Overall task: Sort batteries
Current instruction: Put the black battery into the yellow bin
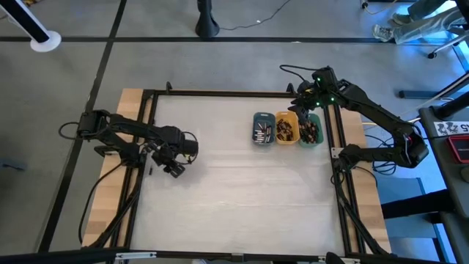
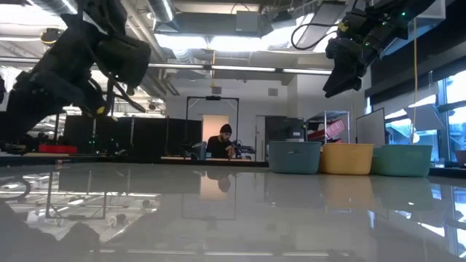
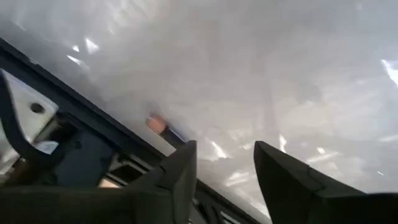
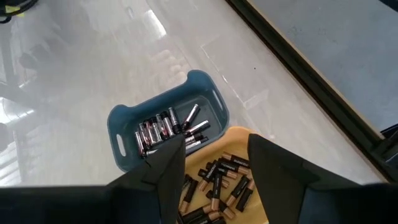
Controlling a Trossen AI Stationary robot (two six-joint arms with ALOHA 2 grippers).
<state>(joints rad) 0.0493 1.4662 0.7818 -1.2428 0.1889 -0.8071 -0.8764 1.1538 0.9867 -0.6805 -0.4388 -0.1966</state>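
While your left gripper closes in on a lone battery on the table, batteries already fill the blue tray, orange tray and green tray; your right gripper hovers spread and empty above them, so sorting looks well underway.

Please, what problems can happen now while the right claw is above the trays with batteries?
1. The right claw hangs open over the orange tray, where the batteries lie crossed in a loose pile; it may pinch two cells, or one slantwise that slips.
2. The blue tray, orange tray and green tray stand close side by side, so a carried cell could fall into the wrong one.
The left claw reaches for a battery far off, near the table's left edge.
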